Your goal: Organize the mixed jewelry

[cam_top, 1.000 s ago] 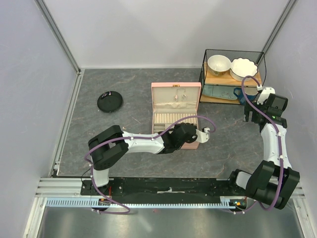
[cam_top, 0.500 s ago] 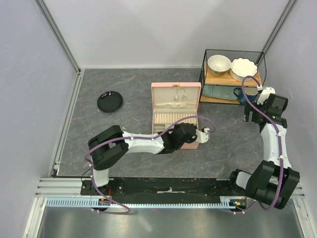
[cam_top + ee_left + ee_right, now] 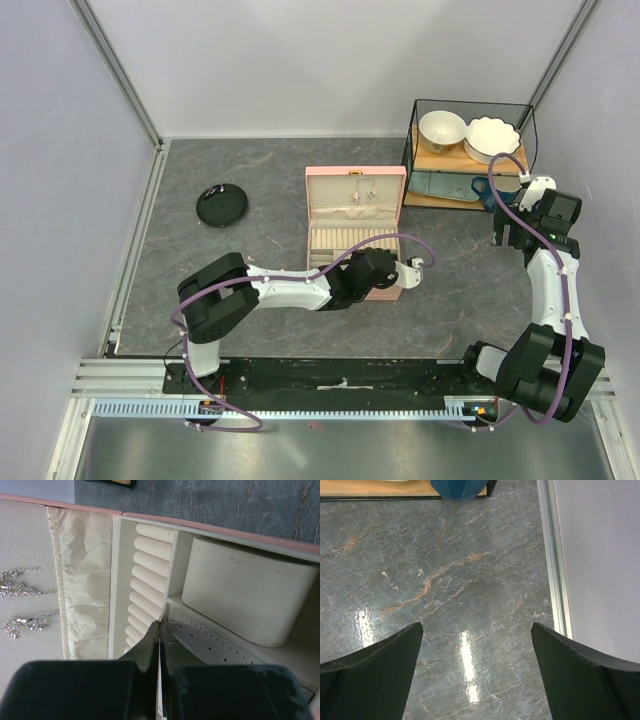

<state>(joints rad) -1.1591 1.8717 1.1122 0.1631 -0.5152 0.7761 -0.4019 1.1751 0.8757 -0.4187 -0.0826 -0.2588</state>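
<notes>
At the middle of the grey table (image 3: 250, 300) stands the pink box (image 3: 355, 230), open, its lid (image 3: 356, 185) lying back on the far side. Pieces of the mixed jewelry (image 3: 22, 600), pale and glittering, lie in small clusters on the lining of that lid; in the top view they show only as specks (image 3: 357, 197).

Over the box's near right part hangs the left gripper (image 3: 160, 621), its jaws pressed tight together. Its tips sit just above the edge where the ring rolls (image 3: 150, 575) meet the perforated panel (image 3: 210, 642). Whether a speck is pinched at the very tips I cannot tell. Beside that panel, in the next compartment of the box, rests a pale cushion (image 3: 245, 600).

Well to the right of the box, the right gripper (image 3: 476, 627) hovers over bare table with its jaws spread wide and nothing between them.

Left of the box, well apart, sits a black dish (image 3: 222, 206); what it holds is too small to make out. Behind the box to the right stands a wire rack (image 3: 470, 105) with two white bowls (image 3: 441, 130) on its top shelf.
</notes>
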